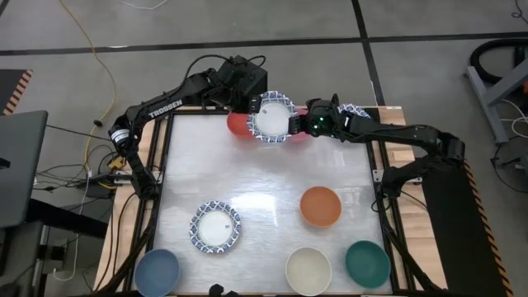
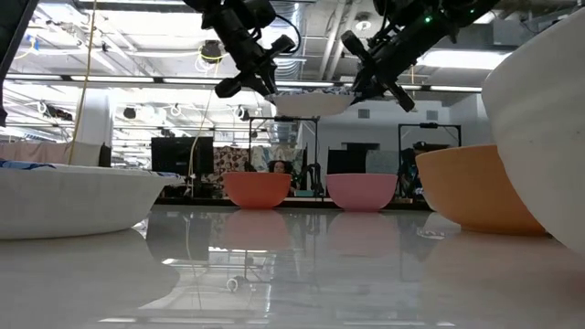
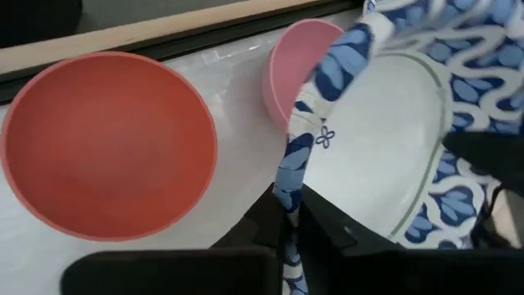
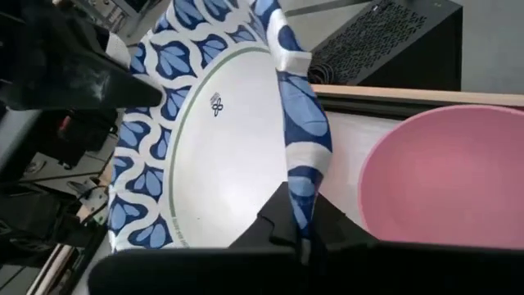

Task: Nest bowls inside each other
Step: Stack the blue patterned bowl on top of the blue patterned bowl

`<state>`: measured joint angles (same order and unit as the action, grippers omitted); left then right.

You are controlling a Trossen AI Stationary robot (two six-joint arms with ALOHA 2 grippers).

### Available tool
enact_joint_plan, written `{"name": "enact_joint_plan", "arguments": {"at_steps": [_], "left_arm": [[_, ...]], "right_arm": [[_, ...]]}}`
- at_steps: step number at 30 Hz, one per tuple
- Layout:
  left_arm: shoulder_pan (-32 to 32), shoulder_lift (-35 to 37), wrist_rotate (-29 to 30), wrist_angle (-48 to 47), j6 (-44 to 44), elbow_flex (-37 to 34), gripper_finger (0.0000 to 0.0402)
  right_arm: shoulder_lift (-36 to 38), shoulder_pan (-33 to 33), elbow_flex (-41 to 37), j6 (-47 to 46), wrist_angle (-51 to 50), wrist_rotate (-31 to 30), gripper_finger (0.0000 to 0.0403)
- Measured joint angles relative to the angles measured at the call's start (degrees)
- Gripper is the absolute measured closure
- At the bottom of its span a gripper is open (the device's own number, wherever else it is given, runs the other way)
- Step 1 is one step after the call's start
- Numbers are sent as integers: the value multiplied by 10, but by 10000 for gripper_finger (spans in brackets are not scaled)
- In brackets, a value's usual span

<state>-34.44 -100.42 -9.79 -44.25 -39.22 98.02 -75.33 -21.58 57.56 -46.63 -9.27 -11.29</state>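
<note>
Both grippers, left [image 1: 252, 107] and right [image 1: 299, 120], have their jaws clamped on one patterned bowl [image 1: 272, 118], lifted above the tabletop's far edge. No nesting shows yet: the red bowl [image 2: 257, 189], pink bowl [image 2: 362, 192] and the others sit separately.

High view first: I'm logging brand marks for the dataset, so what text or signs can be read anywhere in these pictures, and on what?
"TROSSEN": white letters along the left arm, high view.
Small dark mark printed inside the held blue-rimmed bowl: a symbol, not readable text.
Fine print along that bowl's inner ring in the right wrist view: too small to read.
No other readable text.
</note>
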Motion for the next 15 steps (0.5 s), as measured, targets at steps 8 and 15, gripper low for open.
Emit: {"name": "enact_joint_plan", "arguments": {"at_steps": [8,15], "left_arm": [[9,0,0,18,30,0,286],[4,0,-32,18,27,0,192]], "right_arm": [[0,1,2,-8,-4,8,396],[0,-17,2,-40,-6,20,397]]}}
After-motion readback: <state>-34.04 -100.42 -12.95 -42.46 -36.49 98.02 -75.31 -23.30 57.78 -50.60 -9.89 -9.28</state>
